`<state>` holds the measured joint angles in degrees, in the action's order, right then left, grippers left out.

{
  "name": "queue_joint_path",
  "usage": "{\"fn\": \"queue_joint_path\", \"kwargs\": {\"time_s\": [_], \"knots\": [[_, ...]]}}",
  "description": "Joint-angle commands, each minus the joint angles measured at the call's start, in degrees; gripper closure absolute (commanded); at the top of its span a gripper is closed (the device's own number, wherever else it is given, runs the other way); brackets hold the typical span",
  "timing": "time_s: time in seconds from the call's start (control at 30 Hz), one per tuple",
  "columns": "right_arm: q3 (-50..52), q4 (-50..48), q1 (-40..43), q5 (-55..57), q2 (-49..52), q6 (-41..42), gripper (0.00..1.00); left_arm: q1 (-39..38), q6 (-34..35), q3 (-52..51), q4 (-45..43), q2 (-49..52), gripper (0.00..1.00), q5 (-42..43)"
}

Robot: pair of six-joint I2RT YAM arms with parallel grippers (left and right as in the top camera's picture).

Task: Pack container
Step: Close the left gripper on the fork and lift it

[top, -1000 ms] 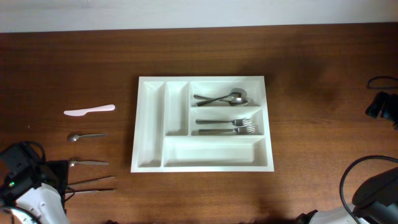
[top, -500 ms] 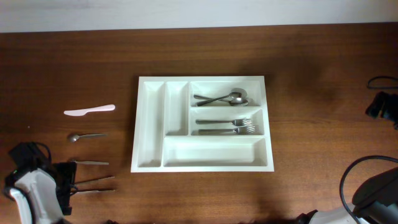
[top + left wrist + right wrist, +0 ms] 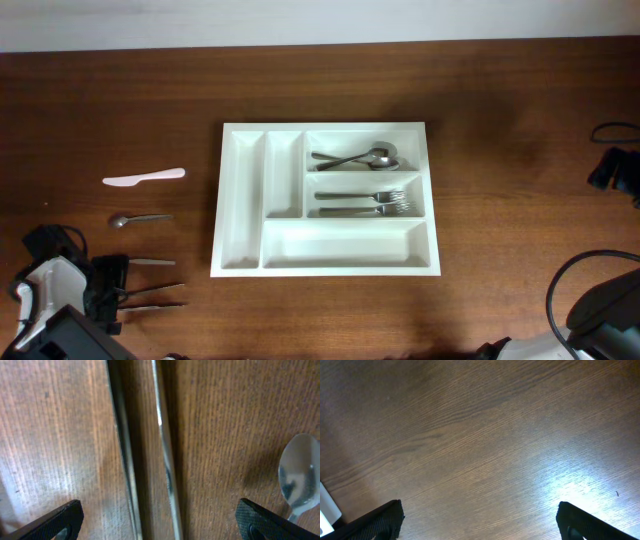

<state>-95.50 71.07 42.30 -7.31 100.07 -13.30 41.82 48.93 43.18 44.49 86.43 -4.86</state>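
Near the surface's left edge, the left gripper (image 3: 162, 522) is spread wide and empty astride two slim utensils (image 3: 166, 467) laid lengthwise toward the container (image 3: 340, 245), centred well to its right; the right gripper (image 3: 480, 520) is likewise spread, empty.

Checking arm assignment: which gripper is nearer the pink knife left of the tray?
Left. The left gripper hangs open over loose cutlery near the pink knife, left of the cutlery tray; the right gripper is over bare wood on the tray's other side.
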Motion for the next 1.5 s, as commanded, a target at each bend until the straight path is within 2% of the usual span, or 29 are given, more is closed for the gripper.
{"fn": "queue_joint_path", "kwargs": {"time_s": [0.0,0.13,0.4,1.2,1.3,1.37,1.47], "knots": [[0.1,0.0,0.1,0.3,0.5,0.5,0.01,0.3,-1.7,-1.4,-1.1,0.5,0.01,1.1],[0.1,0.0,0.1,0.3,0.5,0.5,0.01,0.3,-4.1,-3.1,-2.8,0.5,0.01,1.1],[0.1,0.0,0.1,0.3,0.5,0.5,0.01,0.3,-4.1,-7.4,-6.5,0.5,0.01,3.0],[0.1,0.0,0.1,0.3,0.5,0.5,0.01,0.3,-4.0,-7.6,-6.1,0.5,0.01,2.1],[0.1,0.0,0.1,0.3,0.5,0.5,0.01,0.3,-4.0,-7.6,-6.1,0.5,0.28,2.1],[0.1,0.0,0.1,0.3,0.5,0.5,0.01,0.3,-4.0,-7.6,-6.4,0.5,0.42,2.1],[0.1,0.0,0.1,0.3,0.5,0.5,0.01,0.3,-4.0,-7.6,-6.9,0.5,0.56,0.7]]}}
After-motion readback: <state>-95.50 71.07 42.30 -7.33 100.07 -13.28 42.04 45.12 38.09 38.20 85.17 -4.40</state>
